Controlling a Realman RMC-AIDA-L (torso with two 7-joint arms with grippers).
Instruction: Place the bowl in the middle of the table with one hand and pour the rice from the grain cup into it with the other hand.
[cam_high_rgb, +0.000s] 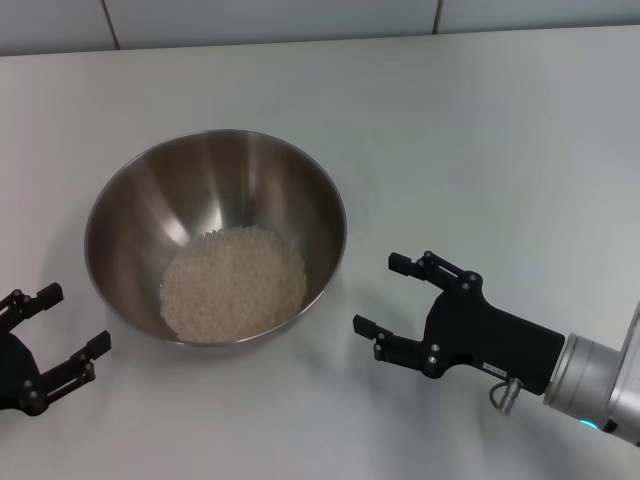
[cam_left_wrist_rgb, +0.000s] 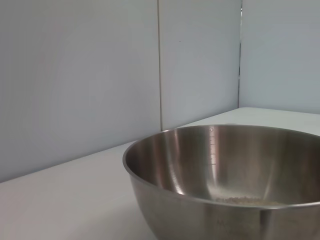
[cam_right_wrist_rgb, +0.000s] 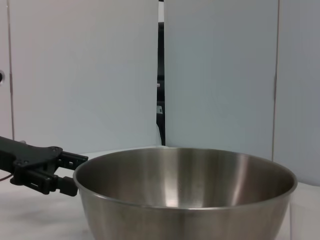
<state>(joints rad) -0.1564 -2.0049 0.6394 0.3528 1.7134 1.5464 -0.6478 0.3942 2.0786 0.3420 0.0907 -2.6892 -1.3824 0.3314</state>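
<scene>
1. Head view. The bowl (cam_high_rgb: 215, 236) stands upright on the white bench (cam_high_rgb: 480, 130), somewhat to the robot's left of the middle. Rice (cam_high_rgb: 233, 281) lies in a pale heap on its bottom, filling only the lowest part; the steel wall above it is bare. The left gripper (cam_high_rgb: 52, 335) rests low at the near left corner, just beside the bowl but not touching it, its fingers (cam_high_rgb: 95, 347) spread wide and holding nothing. The right gripper (cam_high_rgb: 385, 298) sits near the bowl's right side, apart from the rim, its two fingers (cam_high_rgb: 410, 265) spread wide around bare bench. A pale panelled wall (cam_high_rgb: 270, 18) runs along the far edge of the bench. The cup does not appear in this view.

2. Left wrist view. The bowl (cam_left_wrist_rgb: 200, 165) fills the near part of the picture, seen from the side at rim height. A thin strip of rice (cam_left_wrist_rgb: 240, 200) shows over the near rim. Behind it stand grey wall panels (cam_left_wrist_rgb: 75, 80) meeting the bench (cam_left_wrist_rgb: 65, 200). This arm's own fingers are not seen here.

3. Right wrist view. The bowl (cam_right_wrist_rgb: 185, 195) again stands close in front, and its near wall hides the contents. Beyond its rim the left gripper (cam_right_wrist_rgb: 67, 172) reaches in from the side, fingers apart, clear of the bowl. White panels (cam_right_wrist_rgb: 80, 70) with a dark gap between them form the background.
</scene>
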